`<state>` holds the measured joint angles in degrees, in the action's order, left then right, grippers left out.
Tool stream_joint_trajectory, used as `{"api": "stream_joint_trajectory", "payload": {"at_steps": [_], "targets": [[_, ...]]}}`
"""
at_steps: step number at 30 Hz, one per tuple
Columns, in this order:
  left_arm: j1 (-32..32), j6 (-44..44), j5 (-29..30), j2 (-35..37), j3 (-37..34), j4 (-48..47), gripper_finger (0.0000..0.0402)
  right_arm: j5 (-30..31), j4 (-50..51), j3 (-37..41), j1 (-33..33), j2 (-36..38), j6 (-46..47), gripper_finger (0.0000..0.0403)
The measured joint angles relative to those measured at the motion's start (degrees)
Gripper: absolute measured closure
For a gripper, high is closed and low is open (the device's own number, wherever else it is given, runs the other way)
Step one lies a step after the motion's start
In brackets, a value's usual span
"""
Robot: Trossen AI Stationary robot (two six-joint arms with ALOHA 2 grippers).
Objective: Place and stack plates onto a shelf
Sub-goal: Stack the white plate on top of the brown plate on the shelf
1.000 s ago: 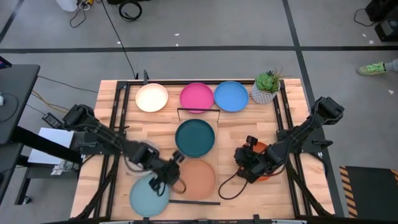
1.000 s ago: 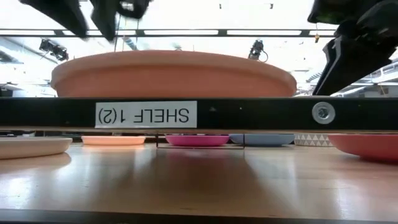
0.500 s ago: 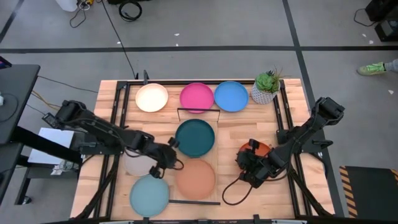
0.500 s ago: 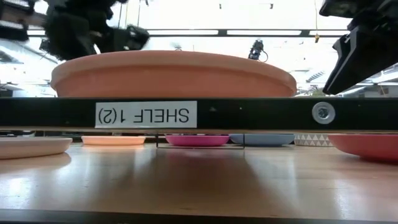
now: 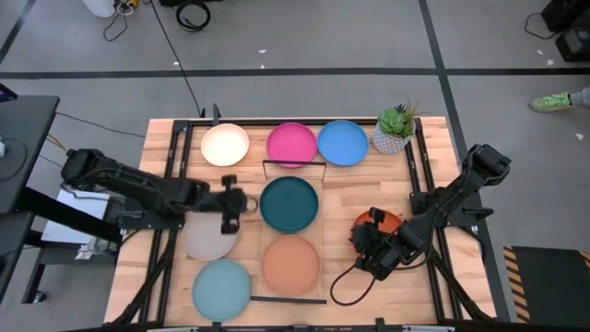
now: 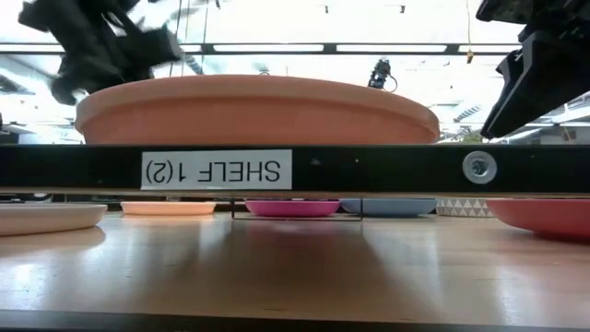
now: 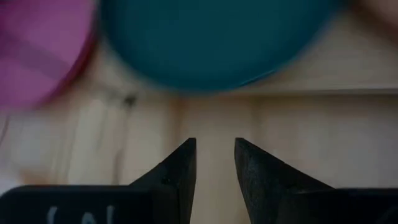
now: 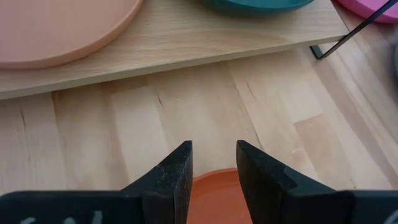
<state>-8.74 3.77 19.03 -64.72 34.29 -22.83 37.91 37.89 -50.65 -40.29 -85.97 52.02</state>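
Observation:
The pale-wood shelf (image 5: 315, 233) runs from near to far in the table's middle. The tan plate (image 5: 290, 265) lies flat on its near half and the dark teal plate (image 5: 289, 204) on its far half. My left gripper (image 5: 244, 205) hangs open by a narrow gap above bare table, just left of the teal plate (image 7: 211, 37). My right gripper (image 5: 359, 240) is open just as narrowly and hovers over the left rim of the orange plate (image 5: 385, 219), which lies flat on the table right of the shelf. The low view shows this gripper (image 6: 539, 69) well above that plate (image 6: 544, 217).
Cream (image 5: 225, 145), pink (image 5: 292, 145) and blue (image 5: 343, 143) plates line the far edge beside a potted plant (image 5: 395, 129). The grey plate (image 5: 207, 240) and the light aqua plate (image 5: 221, 289) lie left of the shelf. Black wire rails (image 5: 293, 162) close the shelf's ends.
My left gripper has drawn back from the tan plate's left rim, sinking a little and moving toward the far and left edges until it is beside the teal plate. The tan plate has stayed where it was on the shelf.

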Motion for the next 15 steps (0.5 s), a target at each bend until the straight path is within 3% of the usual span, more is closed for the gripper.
{"api": "stream_joint_trajectory", "payload": {"at_steps": [5,10,15], "targets": [[12.3,1.6,-1.9,-0.1,-0.3,-2.1,0.0286,0.2,-0.6,0.0,0.4,0.0,-1.9,0.0273],[25.1,-3.1,-4.5,-0.9,-0.3,-3.9,0.0286,0.2,-0.8,0.0,0.8,0.0,-2.8,0.0273],[33.3,-6.5,-5.4,-4.4,-0.3,-2.4,0.0273,1.4,-0.9,0.0,0.8,0.0,-4.0,0.0273]]}}
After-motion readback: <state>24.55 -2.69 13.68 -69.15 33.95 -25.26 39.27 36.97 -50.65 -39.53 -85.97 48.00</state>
